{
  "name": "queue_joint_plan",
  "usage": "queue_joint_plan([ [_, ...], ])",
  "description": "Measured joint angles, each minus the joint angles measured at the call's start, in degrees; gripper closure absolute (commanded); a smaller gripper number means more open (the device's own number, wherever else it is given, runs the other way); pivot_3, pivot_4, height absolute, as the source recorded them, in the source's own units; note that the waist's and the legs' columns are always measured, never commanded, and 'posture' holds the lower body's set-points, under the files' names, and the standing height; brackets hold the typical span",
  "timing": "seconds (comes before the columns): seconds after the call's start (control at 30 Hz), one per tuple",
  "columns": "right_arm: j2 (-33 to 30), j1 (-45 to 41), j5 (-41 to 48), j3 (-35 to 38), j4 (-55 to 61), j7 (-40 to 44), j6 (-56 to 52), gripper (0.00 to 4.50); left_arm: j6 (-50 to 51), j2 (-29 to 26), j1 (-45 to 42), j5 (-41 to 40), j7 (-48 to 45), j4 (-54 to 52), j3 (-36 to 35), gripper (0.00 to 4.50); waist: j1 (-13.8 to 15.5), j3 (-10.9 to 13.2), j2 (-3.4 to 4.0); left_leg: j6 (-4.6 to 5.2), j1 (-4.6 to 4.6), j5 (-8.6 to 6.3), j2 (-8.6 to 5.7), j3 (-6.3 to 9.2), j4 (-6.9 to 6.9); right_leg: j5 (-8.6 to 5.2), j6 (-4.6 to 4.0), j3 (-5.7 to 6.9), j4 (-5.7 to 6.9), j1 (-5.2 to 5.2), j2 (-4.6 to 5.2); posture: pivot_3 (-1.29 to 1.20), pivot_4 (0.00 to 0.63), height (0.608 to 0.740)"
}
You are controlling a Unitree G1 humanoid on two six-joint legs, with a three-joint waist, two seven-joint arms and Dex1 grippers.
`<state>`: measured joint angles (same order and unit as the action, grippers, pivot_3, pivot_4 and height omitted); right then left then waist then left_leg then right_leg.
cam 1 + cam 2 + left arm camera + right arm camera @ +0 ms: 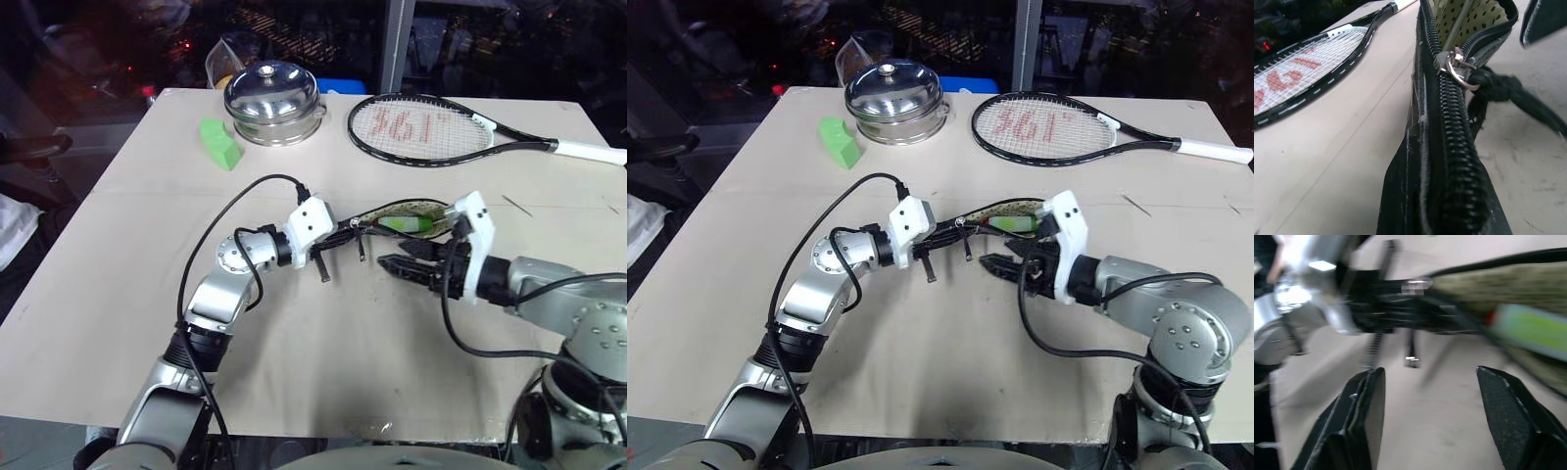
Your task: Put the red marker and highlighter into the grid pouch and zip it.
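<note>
Left eye view: highlighter [404,224] in grid pouch [392,212] beyond right tool [394,264].

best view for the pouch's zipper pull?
Left wrist view: the zipper pull sits close up at the end of the closed teeth, the grid pouch gaping open beyond it. The eye views show it tiny beside the left claw; the right wrist view blurs it.
</note>
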<state>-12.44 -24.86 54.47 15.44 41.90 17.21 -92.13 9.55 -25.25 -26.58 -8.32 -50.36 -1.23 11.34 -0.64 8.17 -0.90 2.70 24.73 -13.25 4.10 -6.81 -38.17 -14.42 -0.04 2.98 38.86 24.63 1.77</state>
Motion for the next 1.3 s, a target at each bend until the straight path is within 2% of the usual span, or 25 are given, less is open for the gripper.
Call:
queue_joint_plan([
  [0.23, 6.89, -4.65, -6.37, -4.91, -8.71, -7.1, 2.9, 1.72, 1.37, 0.35, -0.27, -0.79, -0.22, -0.42, 0.04, 4.5, -0.24, 0.0, 0.0, -0.01, -0.03, 0.01, 0.05, 0.01, 0.01, 0.0, -0.01, 0.01, 0.03, 0.01, -0.1, 0.0, 0.15, 0.74],
  [0.4, 8.43, -7.07, -9.68, -7.3, -12.84, -8.71, 6.65, 1.72, 1.46, -0.1, -0.28, -0.72, -0.53, -0.42, -0.07, 4.5, -0.14, 0.0, 0.0, -0.01, 0.0, 0.01, 0.04, -0.01, 0.01, 0.0, -0.01, 0.02, 0.01, 0.01, -0.15, 0.0, 0.15, 0.74],
  [0.5, 8.79, -7.59, -10.24, -7.51, -13.83, -8.83, 7.53, 2.41, 1.42, -0.19, -0.28, -0.71, -0.6, -0.43, -0.04, 4.5, -0.12, 0.0, 0.0, -0.01, 0.0, 0.01, 0.04, -0.02, 0.01, 0.0, -0.01, 0.02, 0.01, 0.02, -0.13, 0.0, 0.15, 0.74],
  [0.57, 8.88, -7.85, -10.41, -7.52, -13.95, -8.85, 7.71, 3.28, 1.24, -0.35, -0.27, -0.57, -0.64, -0.43, 0.0, 4.5, -0.14, 0.0, 0.0, -0.01, 0.0, 0.01, 0.04, -0.01, 0.01, 0.0, -0.01, 0.02, 0.02, 0.02, -0.1, 0.0, 0.15, 0.74],
  [0.6, 9.05, -8.22, -10.56, -7.55, -14.2, -8.88, 7.86, 3.96, 1.01, -0.45, -0.27, -0.25, -0.67, -0.43, 0.01, 4.5, -0.15, 0.0, 0.0, -0.01, -0.01, 0.01, 0.04, -0.01, 0.01, 0.0, -0.01, 0.02, 0.02, 0.02, -0.08, 0.0, 0.15, 0.74],
  [0.63, 9.14, -8.31, -10.59, -7.55, -14.28, -8.88, 7.93, 4.31, 0.92, -0.46, -0.27, -0.2, -0.68, -0.43, 0.02, 4.5, -0.15, 0.0, 0.0, -0.01, -0.01, 0.01, 0.05, -0.01, 0.01, 0.0, -0.01, 0.03, 0.02, 0.02, -0.08, 0.0, 0.15, 0.74],
  [0.67, 9.55, -8.48, -10.75, -7.58, -14.46, -8.94, 8.11, 4.45, 0.57, -0.47, -0.25, 0.03, -0.7, -0.43, 0.08, 4.5, -0.15, 0.0, 0.0, -0.01, -0.01, 0.01, 0.05, 0.0, 0.01, 0.0, -0.01, 0.03, 0.02, 0.02, -0.08, 0.0, 0.15, 0.74],
  [0.93, 10.25, -8.68, -11.51, -7.64, -14.14, -10.18, 8.31, 4.45, -0.07, -0.75, -0.19, 0.42, -0.62, -0.45, 0.11, 4.5, -0.18, 0.0, 0.01, -0.01, 0.0, 0.0, 0.05, -0.01, 0.01, 0.0, -0.01, 0.03, 0.01, 0.02, 0.02, 0.0, 0.15, 0.74],
  [1.03, 8.86, -8.67, -13.31, -7.73, -12.03, -12.43, 8.35, 4.45, -0.38, -0.73, -0.34, 1.43, -0.02, -0.45, 0.33, 4.5, -0.17, 0.0, 0.01, -0.01, 0.0, 0.0, 0.05, -0.01, 0.01, 0.0, -0.01, 0.03, 0.01, 0.02, 0.04, 0.0, 0.15, 0.74],
  [1.17, 3.85, -8.73, -17.16, -9.17, -7.79, -16.13, 7.55, 4.45, -0.73, -0.64, -1.26, 3.38, 1.85, -0.23, 0.67, 4.5, -0.16, 0.0, 0.01, -0.01, 0.0, 0.0, 0.04, -0.02, 0.02, 0.0, -0.01, 0.03, 0.01, 0.02, 0.08, 0.0, 0.15, 0.74],
  [1.3, 2.98, -8.61, -19.13, -9.99, -4.88, -17.91, 5.77, 4.45, -2.77, -0.48, -1.77, 4.6, 2.28, 0.62, 1.11, 4.5, -0.26, 0.0, 0.01, -0.02, -0.01, 0.01, 0.08, -0.02, 0.06, 0.0, -0.02, 0.02, 0.02, 0.06, 0.04, 0.0, 0.15, 0.74],
])
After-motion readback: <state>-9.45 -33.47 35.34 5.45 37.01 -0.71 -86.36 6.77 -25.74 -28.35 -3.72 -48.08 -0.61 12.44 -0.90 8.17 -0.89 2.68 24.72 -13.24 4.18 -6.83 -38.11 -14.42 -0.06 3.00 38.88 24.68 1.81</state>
